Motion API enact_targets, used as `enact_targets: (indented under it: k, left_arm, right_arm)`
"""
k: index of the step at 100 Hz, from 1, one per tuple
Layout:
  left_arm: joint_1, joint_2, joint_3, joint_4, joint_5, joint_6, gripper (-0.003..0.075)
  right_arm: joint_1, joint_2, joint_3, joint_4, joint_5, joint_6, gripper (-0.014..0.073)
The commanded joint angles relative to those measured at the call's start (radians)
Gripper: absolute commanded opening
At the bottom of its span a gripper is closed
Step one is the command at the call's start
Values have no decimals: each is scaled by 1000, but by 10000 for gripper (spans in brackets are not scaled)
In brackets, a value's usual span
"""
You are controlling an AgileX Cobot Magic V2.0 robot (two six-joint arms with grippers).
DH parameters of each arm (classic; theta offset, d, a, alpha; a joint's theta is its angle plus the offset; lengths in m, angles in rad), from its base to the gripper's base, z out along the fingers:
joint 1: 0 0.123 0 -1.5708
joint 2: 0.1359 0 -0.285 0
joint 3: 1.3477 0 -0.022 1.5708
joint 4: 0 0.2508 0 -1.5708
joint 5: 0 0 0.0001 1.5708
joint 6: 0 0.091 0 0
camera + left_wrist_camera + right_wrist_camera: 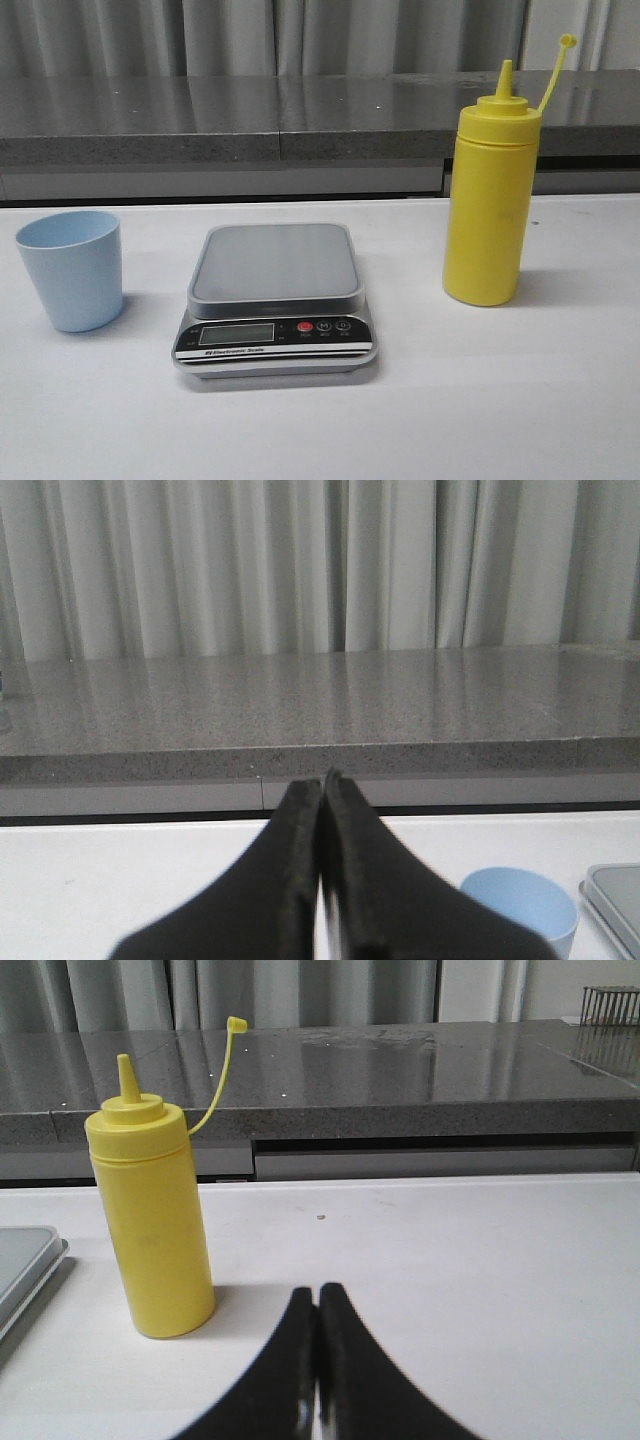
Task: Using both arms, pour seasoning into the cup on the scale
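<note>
Scale (275,300) mid-bench, platform bare. Cup (72,270) near left edge, seasoning bottle (491,200) toward right, upright, uncapped. Left gripper (322,780) and right gripper (318,1295) closed, empty; arms outside front view.

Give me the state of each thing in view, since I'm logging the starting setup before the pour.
Seasoning bottle: upright on the table, cap off the nozzle, hanging by its strap.
Cup: upright, empty, on the table left of the scale.
Scale: platform bare, display reading not legible.
Left gripper: shut, holding nothing.
Right gripper: shut, holding nothing.
</note>
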Motion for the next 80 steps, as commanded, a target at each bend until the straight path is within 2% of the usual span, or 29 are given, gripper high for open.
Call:
enact_targets:
  k: [1, 32, 58, 80]
  left_arm:
    - [-7, 48, -97, -12, -13, -9, -20]
    - [-7, 204, -309, -19, 176, -9, -20]
    - [-7, 339, -470, -90, 323, -9, -20]
    - [-7, 444, -559, -99, 354, -9, -20]
  right_arm:
    - [-6, -22, -15, -9, -80, -7, -68]
    - [-6, -22, -15, -9, -80, -7, -68]
    - [-6, -22, -15, -9, -80, -7, -68]
    - [-6, -22, -15, -9, -80, -7, -68]
